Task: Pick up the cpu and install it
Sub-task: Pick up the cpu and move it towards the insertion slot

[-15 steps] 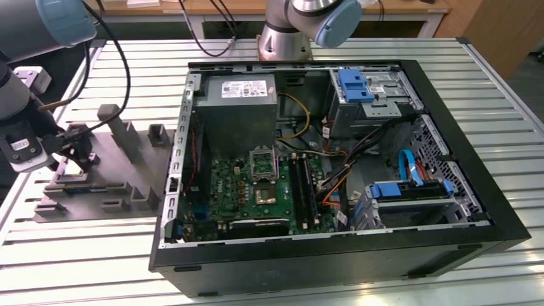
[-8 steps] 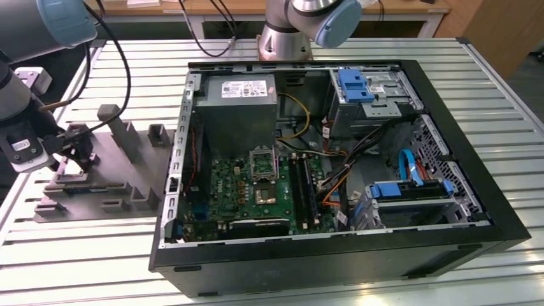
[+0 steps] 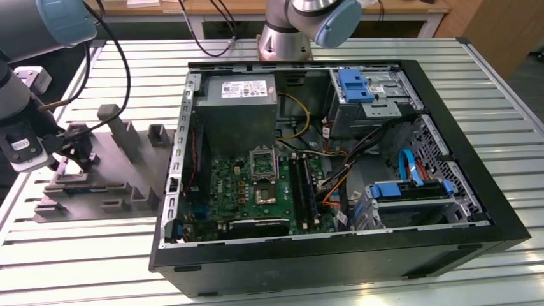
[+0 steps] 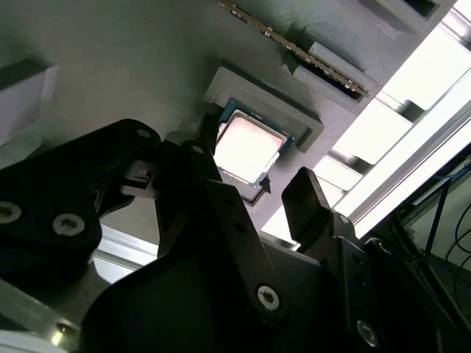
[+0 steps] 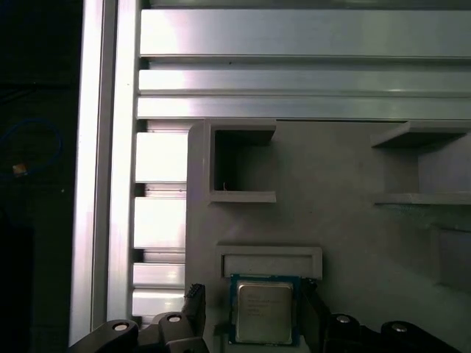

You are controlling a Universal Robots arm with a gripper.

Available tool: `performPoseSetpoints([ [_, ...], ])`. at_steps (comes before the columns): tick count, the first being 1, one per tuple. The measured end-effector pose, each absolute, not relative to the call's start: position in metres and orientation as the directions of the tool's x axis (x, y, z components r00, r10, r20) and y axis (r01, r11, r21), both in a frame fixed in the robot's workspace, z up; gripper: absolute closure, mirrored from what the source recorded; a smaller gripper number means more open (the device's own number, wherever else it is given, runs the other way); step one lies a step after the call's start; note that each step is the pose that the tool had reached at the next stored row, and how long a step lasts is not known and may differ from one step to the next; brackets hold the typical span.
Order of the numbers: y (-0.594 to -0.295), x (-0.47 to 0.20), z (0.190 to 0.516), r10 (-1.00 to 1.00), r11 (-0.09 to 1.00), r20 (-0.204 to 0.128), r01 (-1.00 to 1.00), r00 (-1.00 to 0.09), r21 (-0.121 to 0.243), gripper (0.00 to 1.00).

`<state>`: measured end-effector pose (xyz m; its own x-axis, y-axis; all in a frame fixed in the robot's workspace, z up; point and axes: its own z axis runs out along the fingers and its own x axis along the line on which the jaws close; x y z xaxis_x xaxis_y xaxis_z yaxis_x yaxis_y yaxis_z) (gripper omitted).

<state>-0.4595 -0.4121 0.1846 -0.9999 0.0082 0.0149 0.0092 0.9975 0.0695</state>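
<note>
The black two-fingered tool (image 5: 252,307) stood open, its fingers (image 5: 196,300) on either side of the small square silver-topped cpu (image 5: 263,316). The cpu lay flat between them in a shallow recess of the grey moulded plastic tray (image 5: 353,220), which rested on the ribbed aluminium tabletop (image 5: 294,73).

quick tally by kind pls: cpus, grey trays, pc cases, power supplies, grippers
cpu: 1
grey tray: 1
pc case: 1
power supply: 1
gripper: 1
Total: 5
</note>
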Motion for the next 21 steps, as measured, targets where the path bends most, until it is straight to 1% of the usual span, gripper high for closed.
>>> performPoseSetpoints([
  [13,-0.4121,-0.4569,0.1849,0.008,0.998,0.015,0.009,-1.0,0.068,0.38],
  [21,-0.4122,-0.457,0.1809,0.008,0.998,0.014,0.009,-1.0,0.061,0.38],
])
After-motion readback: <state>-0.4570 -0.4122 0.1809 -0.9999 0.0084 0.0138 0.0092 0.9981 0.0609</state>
